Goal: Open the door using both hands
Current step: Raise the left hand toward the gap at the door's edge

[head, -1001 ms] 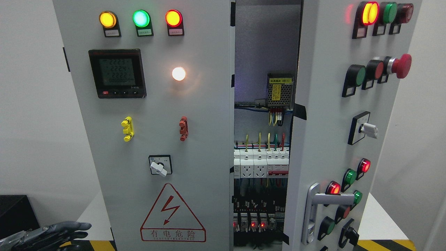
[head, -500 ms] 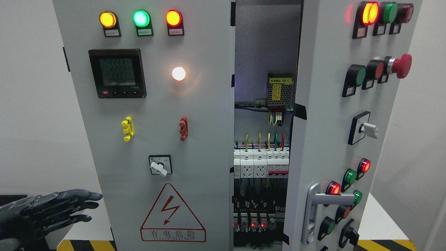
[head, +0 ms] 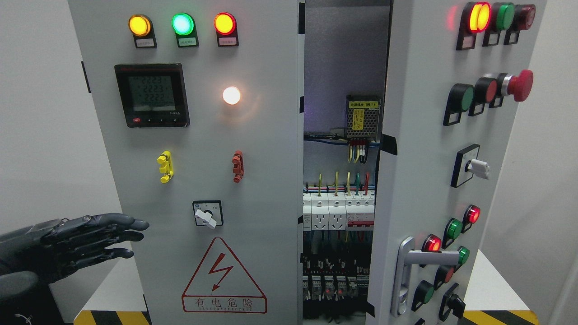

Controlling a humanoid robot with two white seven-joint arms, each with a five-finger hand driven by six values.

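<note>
A grey electrical cabinet fills the head view. Its right door point(head: 424, 180) is swung partly open toward me, with a silver lever handle point(head: 413, 262) near its lower edge. The left panel point(head: 253, 189) carries three lamps, a meter and a rotary switch. Through the gap between them I see breakers and wiring point(head: 338, 216). My left hand point(head: 97, 237), dark grey, is at the lower left with fingers stretched out flat, holding nothing; its fingertips point(head: 140, 224) overlap the left panel's left edge. My right hand is out of view.
The open door bears a red mushroom button point(head: 519, 85), several lamps and a selector switch point(head: 474, 168). A white table point(head: 490, 284) with yellow-black striped edging point(head: 496, 317) holds the cabinet. A black box point(head: 18, 293) sits at the lower left behind my arm.
My left hand has risen from the bottom left corner and moved right, its extended fingers now reaching the left panel's edge. The door has not moved.
</note>
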